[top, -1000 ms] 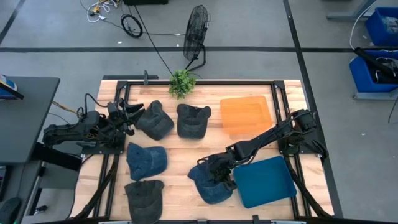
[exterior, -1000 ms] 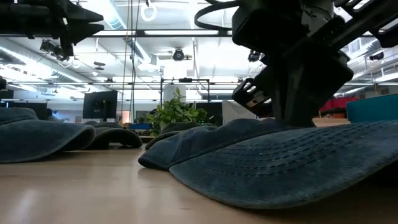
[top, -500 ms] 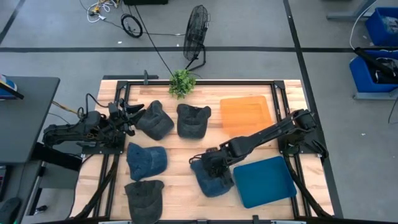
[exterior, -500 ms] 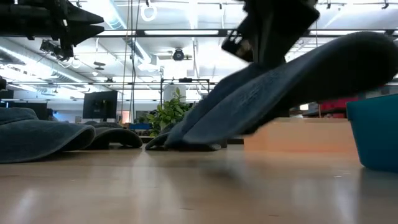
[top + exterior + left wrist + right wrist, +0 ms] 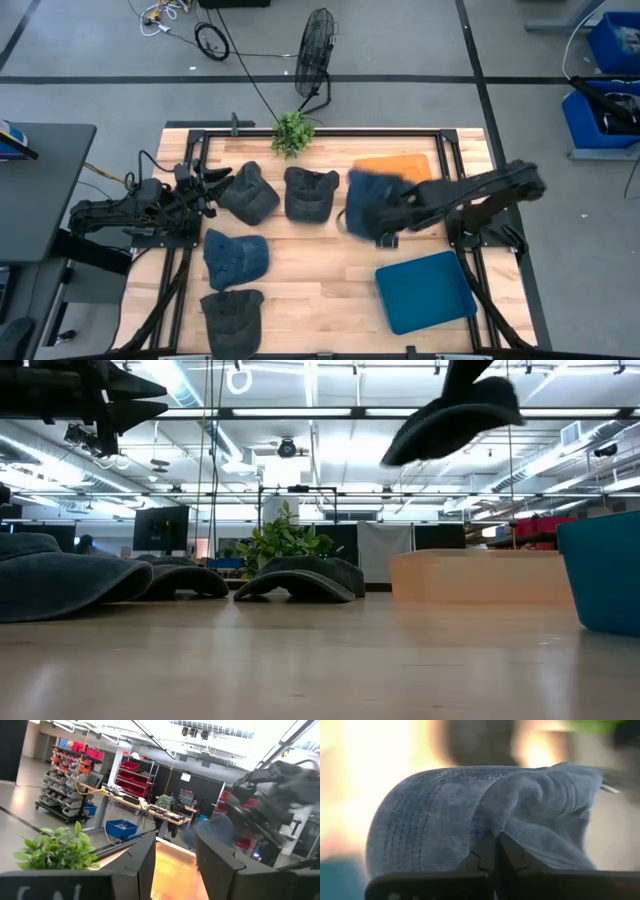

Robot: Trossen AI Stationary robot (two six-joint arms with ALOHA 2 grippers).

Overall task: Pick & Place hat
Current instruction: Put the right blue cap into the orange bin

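Observation:
A blue denim cap [image 5: 366, 203] hangs in the air beside the orange tray [image 5: 408, 170], shut in my right gripper [image 5: 392, 216]. The low view shows this cap [image 5: 452, 418] high above the table. In the right wrist view the cap [image 5: 470, 815] fills the picture above my shut fingers. My left gripper [image 5: 214, 180] is open and waits at the table's left side, just short of a dark grey cap [image 5: 250, 193] that lies on its rim. It touches nothing. My right gripper pinches a bunched fold of the cap's crown [image 5: 496, 831], next to the stitched brim [image 5: 415, 825], between its two shut fingers [image 5: 481, 861]. The cap is lifted clear of the table and tilted; its brim points toward the table's front.
Three more caps lie on the table: a dark one [image 5: 311, 193] by the far middle, a blue one [image 5: 236, 257] and a dark one [image 5: 232, 311] near the left front. A teal tray [image 5: 426, 291] sits at the right front, and a small plant [image 5: 292, 131] at the far edge.
My right gripper, shut on the blue cap, has risen from beside the teal tray and swung toward the far edge and the orange tray. The cap first tipped up with one edge still on the wood, then came clear and now hangs high.

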